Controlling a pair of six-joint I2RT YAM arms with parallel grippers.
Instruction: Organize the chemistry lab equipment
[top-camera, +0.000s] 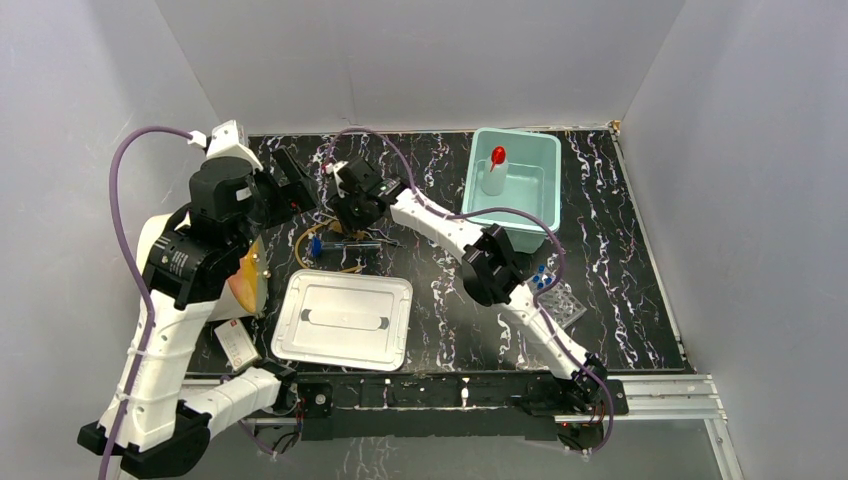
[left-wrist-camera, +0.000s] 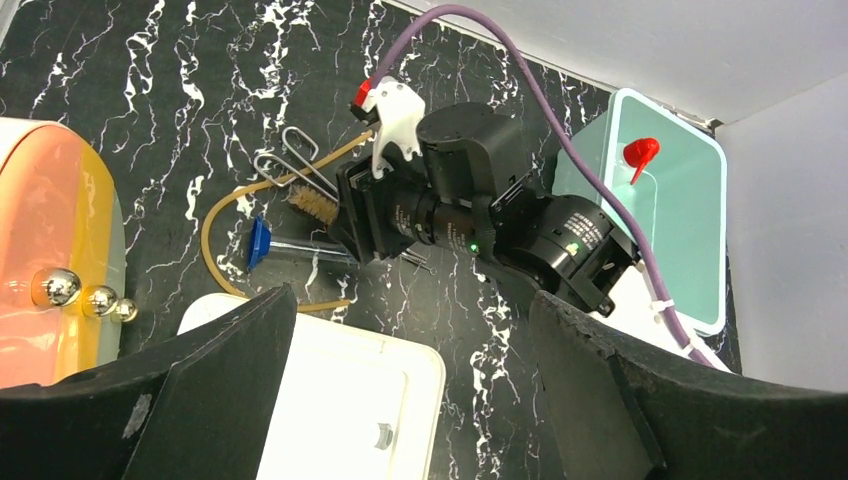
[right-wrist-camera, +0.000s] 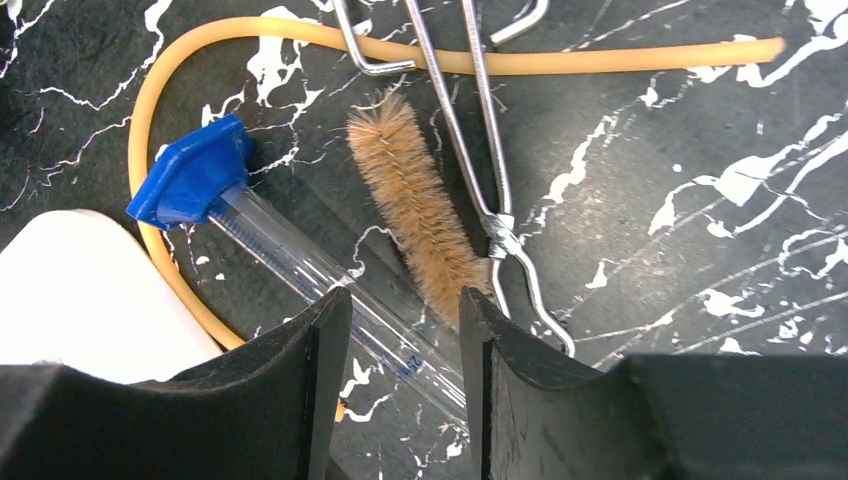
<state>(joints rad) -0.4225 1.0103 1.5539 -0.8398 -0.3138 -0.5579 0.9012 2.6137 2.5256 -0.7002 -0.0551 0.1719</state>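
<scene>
Bottle (top-camera: 495, 170), white with red cap, stands in the green bin (top-camera: 540, 150) on the black surface (top-camera: 620, 230); the clear rack (top-camera: 562, 305) lies nearer. Left wrist: the left hand (left-wrist-camera: 405, 300) is widely spread, holding nothing. Right wrist: the right hand (right-wrist-camera: 405, 310) is half spread, one finger each side of the blue-capped tube (right-wrist-camera: 290, 255), which lies inside the amber tubing (right-wrist-camera: 150, 110) loop.

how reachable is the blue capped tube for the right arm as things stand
Probably yes: the right hand hangs right over the blue-capped tube, open, its fingers on either side of the clear end. Nothing covers it; the brush lies close beside it and might get pinched too.
</scene>
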